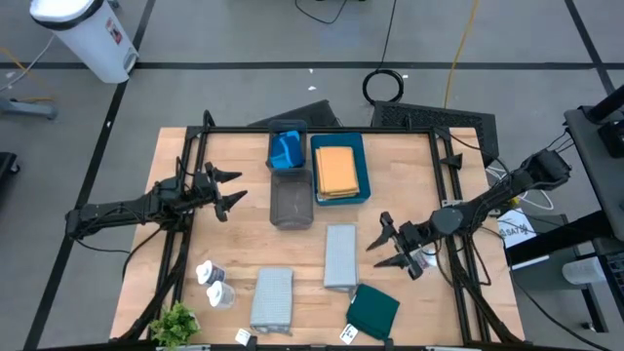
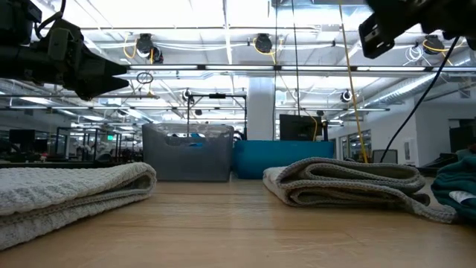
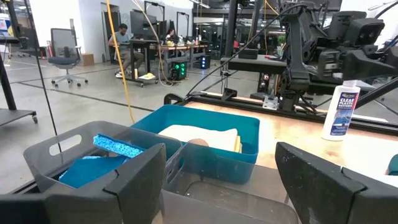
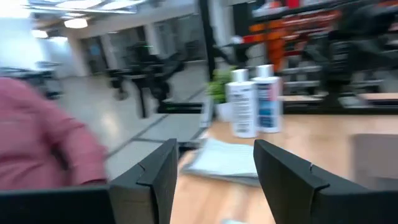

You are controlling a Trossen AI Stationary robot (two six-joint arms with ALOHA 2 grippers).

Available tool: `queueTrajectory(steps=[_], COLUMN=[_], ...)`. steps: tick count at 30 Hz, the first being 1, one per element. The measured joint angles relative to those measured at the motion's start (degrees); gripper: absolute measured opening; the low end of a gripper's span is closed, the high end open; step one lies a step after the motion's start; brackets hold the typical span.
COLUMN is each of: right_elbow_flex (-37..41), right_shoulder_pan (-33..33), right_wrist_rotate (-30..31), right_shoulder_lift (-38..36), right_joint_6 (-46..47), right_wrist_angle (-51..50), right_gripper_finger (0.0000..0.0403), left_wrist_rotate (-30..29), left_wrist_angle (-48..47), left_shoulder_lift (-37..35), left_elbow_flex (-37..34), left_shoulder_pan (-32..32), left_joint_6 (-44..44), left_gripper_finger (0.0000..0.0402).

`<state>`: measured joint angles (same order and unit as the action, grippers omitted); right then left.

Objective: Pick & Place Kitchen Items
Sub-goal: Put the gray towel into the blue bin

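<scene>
White bottle [image 3: 341,112] label reads "CLEAR"; rest illegible.

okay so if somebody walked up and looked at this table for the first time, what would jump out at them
Probably the teal tray at the table's far edge, with an orange cloth lying in it, next to a grey bin holding bright-blue sponges. Then the two dark arms: the left gripper and right gripper both hover open and empty. Nearer the front lie two grey cloths, a dark teal cloth and two white bottles.
</scene>
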<state>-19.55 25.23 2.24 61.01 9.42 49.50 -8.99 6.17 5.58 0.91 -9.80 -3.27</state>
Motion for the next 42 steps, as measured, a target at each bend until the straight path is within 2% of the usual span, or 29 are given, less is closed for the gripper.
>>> queueTrajectory(steps=[6,11,19,23,28,30,36,42], right_elbow_flex=[-0.02,-0.02,-2.39,-8.59,-17.60,-20.65,-26.67,-27.34], right_shoulder_pan=[-0.03,-0.31,-3.17,-3.58,-3.88,-4.29,-6.81,-9.69], right_wrist_rotate=[16.78,21.89,21.73,21.53,21.28,18.80,6.29,2.01], right_shoulder_lift=[0.00,0.11,1.50,4.57,12.02,15.39,25.15,31.53], right_joint_6=[-4.20,-7.36,-8.34,-10.01,-10.08,-9.58,-6.92,-7.28], right_wrist_angle=[-1.68,-3.07,-3.80,-14.27,-28.66,-32.80,-40.79,-44.54], right_gripper_finger=[0.0187,0.0187,0.0187,0.0187,0.0187,0.0187,0.0187,0.0187], left_wrist_rotate=[-0.01,-0.02,0.00,-0.02,0.00,0.00,-0.01,0.00], left_wrist_angle=[0.00,0.00,0.00,0.00,0.00,0.00,-0.02,0.00], left_shoulder_lift=[0.00,0.02,0.02,0.00,0.01,0.02,0.00,0.00], left_elbow_flex=[0.00,0.00,0.00,0.00,0.00,0.00,0.00,0.00], left_shoulder_pan=[-0.01,0.00,0.00,0.00,0.00,-0.02,-0.01,0.00], left_joint_6=[0.01,0.00,0.02,0.00,0.00,0.00,0.00,0.00], left_gripper_finger=[0.0308,0.0308,0.0308,0.0308,0.0308,0.0308,0.0308,0.0308])
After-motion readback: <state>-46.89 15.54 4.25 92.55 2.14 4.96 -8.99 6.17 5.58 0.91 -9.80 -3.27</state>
